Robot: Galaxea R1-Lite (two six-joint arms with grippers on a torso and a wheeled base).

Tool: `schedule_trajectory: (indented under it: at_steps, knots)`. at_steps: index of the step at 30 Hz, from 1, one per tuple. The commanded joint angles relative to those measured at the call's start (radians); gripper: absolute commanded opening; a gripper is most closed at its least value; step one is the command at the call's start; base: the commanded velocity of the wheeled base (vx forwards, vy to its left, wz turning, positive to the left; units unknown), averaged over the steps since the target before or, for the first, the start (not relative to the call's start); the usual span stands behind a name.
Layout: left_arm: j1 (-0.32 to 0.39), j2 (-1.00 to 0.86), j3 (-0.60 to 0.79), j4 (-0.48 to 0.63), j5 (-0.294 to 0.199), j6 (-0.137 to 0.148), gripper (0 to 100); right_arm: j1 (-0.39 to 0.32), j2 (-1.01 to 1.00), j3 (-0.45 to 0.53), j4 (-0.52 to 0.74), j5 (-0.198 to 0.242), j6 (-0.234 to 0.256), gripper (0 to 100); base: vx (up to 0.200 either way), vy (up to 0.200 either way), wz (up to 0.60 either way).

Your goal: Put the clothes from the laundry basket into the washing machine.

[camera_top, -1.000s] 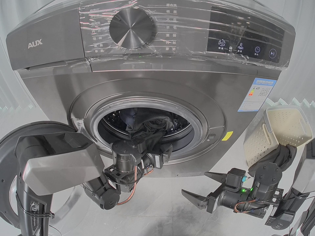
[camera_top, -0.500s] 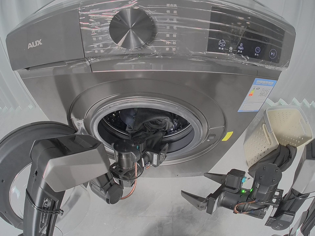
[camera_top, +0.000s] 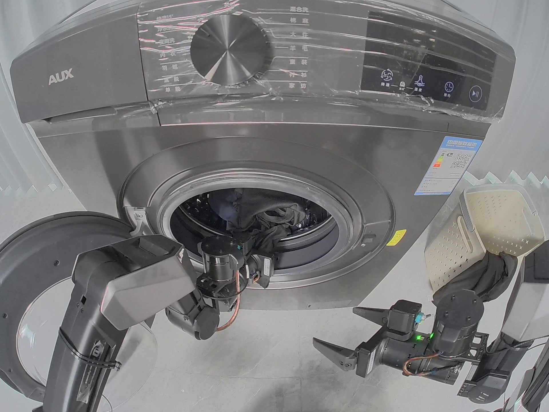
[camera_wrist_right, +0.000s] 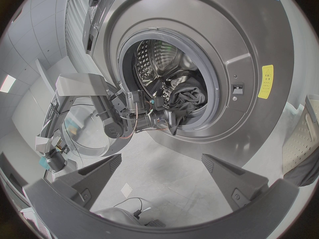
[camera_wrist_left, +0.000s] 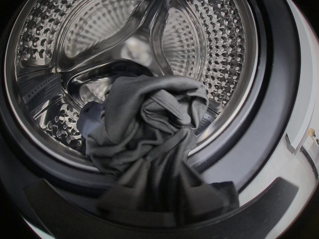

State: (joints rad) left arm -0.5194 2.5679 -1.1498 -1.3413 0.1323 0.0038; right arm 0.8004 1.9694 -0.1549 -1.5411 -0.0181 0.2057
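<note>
Two claws, head view: my left claw point(camera_top: 269, 261) sits at the washer point(camera_top: 366, 218) mouth, touching clothes point(camera_top: 263, 216); its grip I cannot tell. I see my right claw point(camera_top: 334, 328) spread, near the basket point(camera_top: 503, 218).
Left wrist, clothes: heaped in the drum point(camera_wrist_left: 186, 43), spilling over its rim.
Right wrist, right claw: spread, facing the washer.

Logo lettering point(camera_top: 60, 76) on washing machine point(camera_top: 257, 144), characters point(camera_top: 297, 47) ringing dial point(camera_top: 230, 48), icons point(camera_top: 429, 85) on touch panel point(camera_top: 426, 47), blue label point(camera_top: 448, 165), yellow sticker point(camera_top: 396, 237) on front.
</note>
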Motion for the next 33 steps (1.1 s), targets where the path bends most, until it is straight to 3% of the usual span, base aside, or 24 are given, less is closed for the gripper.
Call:
schedule_trajectory:
  at_steps: [1, 2, 5, 7, 10, 15, 17, 28, 29, 33]
  knots:
    - [0.004, 0.017, -0.088, 0.014, -0.003, -0.013, 0, -0.001, 0.017, -0.003, -0.001, 0.0, 0.0, 100, 0.0, 0.0, 0.0]
    - [0.002, 0.017, -0.102, 0.014, -0.002, -0.019, 0, -0.001, 0.017, -0.003, -0.001, 0.001, 0.0, 100, 0.0, 0.0, 0.0]
    - [0.004, 0.037, -0.238, 0.014, 0.01, -0.082, 0, -0.003, 0.016, -0.003, -0.001, 0.001, 0.0, 100, 0.0, 0.0, 0.0]
    - [0.007, 0.054, -0.309, 0.014, 0.018, -0.097, 0, -0.003, 0.017, -0.003, -0.001, 0.001, 0.0, 100, 0.0, 0.0, 0.0]
    - [0.019, 0.077, -0.377, 0.017, 0.03, -0.097, 0, -0.001, 0.017, -0.003, -0.001, 0.001, 0.0, 100, 0.0, 0.0, 0.0]
    - [0.041, 0.173, -0.619, 0.054, 0.119, -0.093, 0, -0.006, 0.017, -0.002, -0.001, 0.001, 0.0, 100, 0.0, 0.0, 0.0]
    - [0.047, 0.189, -0.668, 0.067, 0.127, -0.094, 0, -0.004, 0.017, -0.002, -0.001, 0.001, -0.002, 100, 0.0, 0.0, 0.0]
    - [0.05, 0.19, -0.683, 0.096, 0.127, -0.094, 0, -0.004, 0.016, -0.002, -0.001, 0.001, -0.002, 100, 0.0, 0.0, 0.0]
    - [0.048, 0.19, -0.683, 0.097, 0.127, -0.094, 100, -0.004, 0.016, -0.002, -0.001, 0.001, -0.002, 100, 0.0, 0.0, 0.0]
    - [0.041, 0.19, -0.685, 0.097, 0.127, -0.111, 100, -0.004, 0.014, -0.003, -0.001, 0.001, -0.002, 100, 0.0, 0.0, 0.0]
